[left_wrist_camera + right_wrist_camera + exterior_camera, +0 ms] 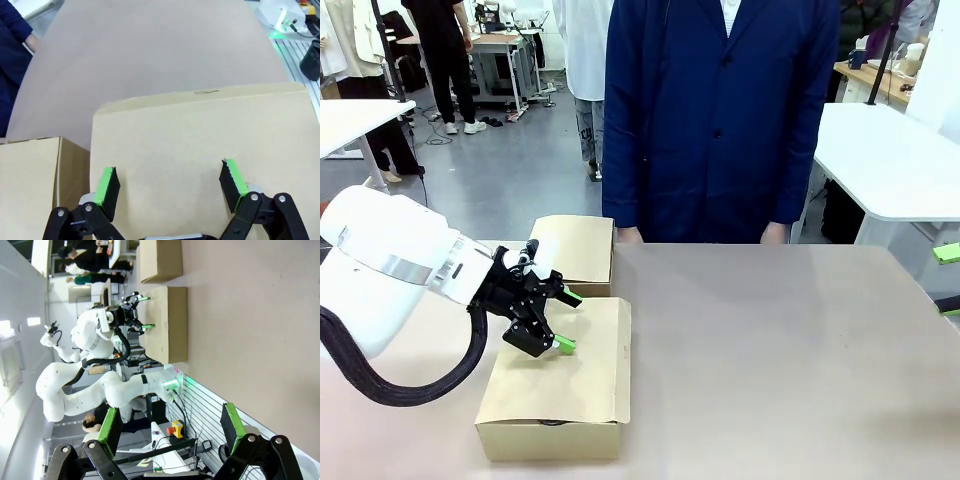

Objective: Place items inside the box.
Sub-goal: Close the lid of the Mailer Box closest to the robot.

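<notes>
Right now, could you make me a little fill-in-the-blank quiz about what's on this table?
1. The left gripper hovers with its jaws ____ above the flap of the near box.
2. The near box's top flap is folded ____.
3. Behind it stands a second cardboard ____.
4. The person at the far side wears a dark ____ coat.

Missing words: open; shut; box; blue

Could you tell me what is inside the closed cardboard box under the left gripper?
The cardboard box has its flaps shut under the open left gripper; its contents are covered.
</notes>
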{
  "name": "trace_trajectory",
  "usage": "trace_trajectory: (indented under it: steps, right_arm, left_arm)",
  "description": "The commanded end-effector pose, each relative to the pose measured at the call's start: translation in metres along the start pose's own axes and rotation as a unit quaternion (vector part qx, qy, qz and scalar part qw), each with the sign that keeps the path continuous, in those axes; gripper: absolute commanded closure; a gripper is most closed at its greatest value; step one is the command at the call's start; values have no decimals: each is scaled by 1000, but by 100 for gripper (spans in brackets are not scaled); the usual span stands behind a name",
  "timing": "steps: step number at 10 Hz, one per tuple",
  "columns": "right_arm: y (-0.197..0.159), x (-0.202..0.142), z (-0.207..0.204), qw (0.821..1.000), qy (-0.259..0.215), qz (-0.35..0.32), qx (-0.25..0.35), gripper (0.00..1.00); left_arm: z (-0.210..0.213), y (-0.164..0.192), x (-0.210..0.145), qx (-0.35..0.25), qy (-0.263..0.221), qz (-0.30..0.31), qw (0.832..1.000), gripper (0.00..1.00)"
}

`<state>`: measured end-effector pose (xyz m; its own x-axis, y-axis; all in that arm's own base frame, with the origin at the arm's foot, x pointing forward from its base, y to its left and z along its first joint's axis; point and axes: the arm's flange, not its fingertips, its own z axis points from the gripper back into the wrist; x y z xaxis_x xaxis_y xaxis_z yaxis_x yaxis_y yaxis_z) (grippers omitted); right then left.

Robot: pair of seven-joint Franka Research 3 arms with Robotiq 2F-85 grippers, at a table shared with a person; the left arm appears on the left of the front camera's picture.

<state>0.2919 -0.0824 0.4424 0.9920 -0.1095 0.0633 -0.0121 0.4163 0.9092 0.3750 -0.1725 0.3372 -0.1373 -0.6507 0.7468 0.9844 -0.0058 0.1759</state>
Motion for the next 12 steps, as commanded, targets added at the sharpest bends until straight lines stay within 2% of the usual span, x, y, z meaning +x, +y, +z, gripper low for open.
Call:
trace_trajectory:
  steps: [1,2,4,5,6,7,8,9,10,11,12]
  right_arm:
    - [6,3,1,1000,-7,-9,12,0]
    - [6,3,1,1000,-7,-9,12,0]
    - [6,3,1,1000,-7,-9,12,0]
    - [6,3,1,1000,-7,-9,12,0]
    - [6,3,1,1000,-7,-9,12,0]
    - [6,3,1,1000,-7,-9,12,0]
    - [6,3,1,1000,-7,-9,12,0]
    - [6,3,1,1000,-7,-9,12,0]
    - [6,3,1,1000,-7,-9,12,0]
    - [6,3,1,1000,-7,-9,12,0]
    - [6,3,1,1000,-7,-9,12,0]
  left_arm:
    - [25,-24,-5,4,-16,6,1000,0]
    - [49,-20,0,-19,-46,41,998,0]
    - [98,-9,-1,-89,-86,148,981,0]
    - [126,3,-9,-98,-89,227,965,0]
    - [152,11,-20,-152,-121,297,935,0]
    - [177,20,-35,-135,-155,370,906,0]
    - [199,27,-45,-96,-194,463,859,0]
    - [221,35,-52,-57,-219,581,782,0]
    - [243,44,-61,-5,-235,662,711,0]
    - [261,48,-76,-9,-252,705,663,0]
    - [267,52,-91,15,-252,729,636,0]
